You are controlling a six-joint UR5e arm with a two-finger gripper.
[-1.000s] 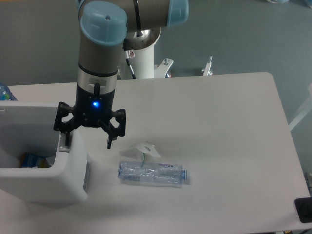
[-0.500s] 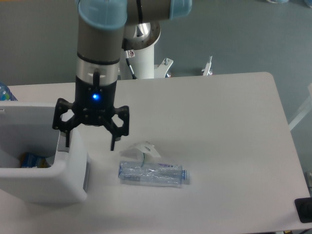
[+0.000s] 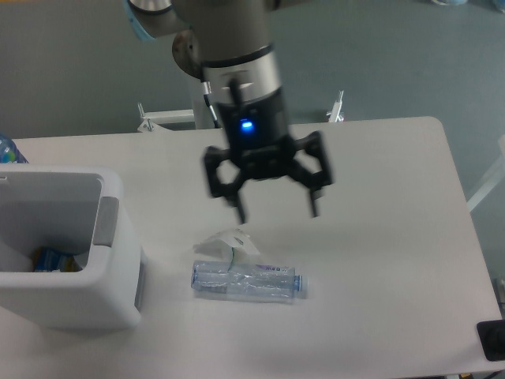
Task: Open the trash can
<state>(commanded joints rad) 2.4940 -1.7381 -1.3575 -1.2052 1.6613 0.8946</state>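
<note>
The white boxy trash can (image 3: 114,304) stands at the table's left edge with its top open, and I can see into it. A grey push tab (image 3: 106,222) shows on its right rim. Something blue and yellow lies at the bottom inside. My gripper (image 3: 276,212) hangs open above the middle of the table, well right of the can and high above and a little behind the crushed bottle. Its black fingers are spread wide with nothing between them. A blue light glows on its body.
A clear crushed plastic bottle (image 3: 246,282) lies on the table right of the can, with a crumpled white scrap (image 3: 229,241) just behind it. The table's rounded right edge (image 3: 461,197) runs down the right side. A dark object (image 3: 491,339) sits at the bottom right corner.
My gripper has swung from the trash can's right rim to above the middle of the table, still open. The can's rim and grey tab now show uncovered.
</note>
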